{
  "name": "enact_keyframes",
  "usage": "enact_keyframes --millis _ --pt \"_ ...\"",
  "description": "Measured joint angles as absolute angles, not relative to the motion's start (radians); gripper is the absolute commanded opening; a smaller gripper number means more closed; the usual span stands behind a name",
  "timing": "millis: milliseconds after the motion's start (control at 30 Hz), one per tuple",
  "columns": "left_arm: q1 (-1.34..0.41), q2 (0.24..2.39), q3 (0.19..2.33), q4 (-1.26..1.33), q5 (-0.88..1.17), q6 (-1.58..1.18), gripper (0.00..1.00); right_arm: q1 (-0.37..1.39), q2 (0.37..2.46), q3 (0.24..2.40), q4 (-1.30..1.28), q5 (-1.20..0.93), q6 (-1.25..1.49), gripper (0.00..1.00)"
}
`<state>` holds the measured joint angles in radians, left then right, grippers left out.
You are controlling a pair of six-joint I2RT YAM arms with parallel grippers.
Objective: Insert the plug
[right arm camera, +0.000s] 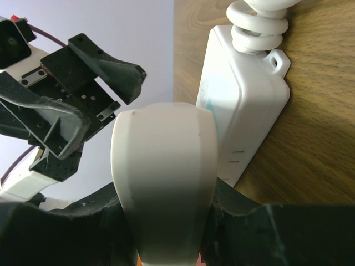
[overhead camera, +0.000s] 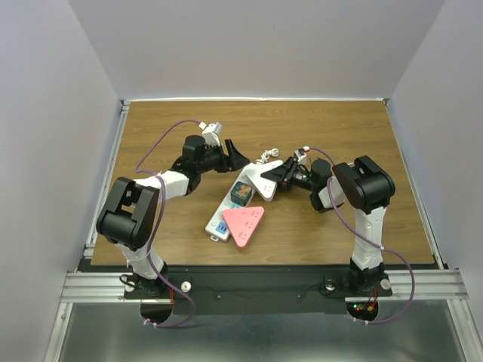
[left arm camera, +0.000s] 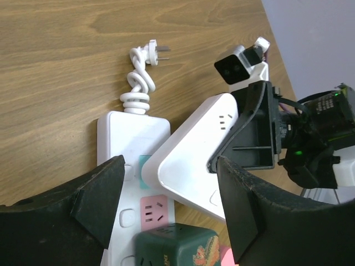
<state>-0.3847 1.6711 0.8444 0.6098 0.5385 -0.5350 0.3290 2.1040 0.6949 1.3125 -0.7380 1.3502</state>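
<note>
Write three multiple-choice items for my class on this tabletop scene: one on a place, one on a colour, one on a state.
1. Where is the corded plug of the power strip?
A. In the left fingers
B. Lying on the table beyond the strip's far end
C. Inserted in the strip

2. What colour is the triangular adapter at the strip's near end?
A. Blue
B. Black
C. Pink

3. What state are the right fingers in?
A. Shut on the white triangular adapter
B. Open and empty
C. Out of view

Answers:
1 B: the left wrist view shows its prongs bare on the wood, past the coiled cord.
2 C: the top view shows it pink.
3 A: the right wrist view shows the fingers clamping the white body on both sides.
</note>
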Motion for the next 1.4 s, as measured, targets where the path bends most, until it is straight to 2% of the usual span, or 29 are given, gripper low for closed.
enact_keyframes --millis 400,733,1200,1400 --pt "-0.417 1.761 0.847 0.549 0.519 -0.479 0.78 0.329 2.128 0.696 1.347 -0.726 1.354 0.00" --pt "-0.424 1.779 0.863 0.554 0.526 -0.460 0.77 0.336 2.128 0.737 1.268 -0.701 1.330 0.00" --pt "-0.424 1.784 0.857 0.586 0.504 -0.453 0.61 0.336 2.128 0.804 1.163 -0.697 1.278 0.01" --pt "-0.424 1.802 0.857 0.598 0.496 -0.456 0.58 0.331 2.128 0.831 1.081 -0.700 1.244 0.00"
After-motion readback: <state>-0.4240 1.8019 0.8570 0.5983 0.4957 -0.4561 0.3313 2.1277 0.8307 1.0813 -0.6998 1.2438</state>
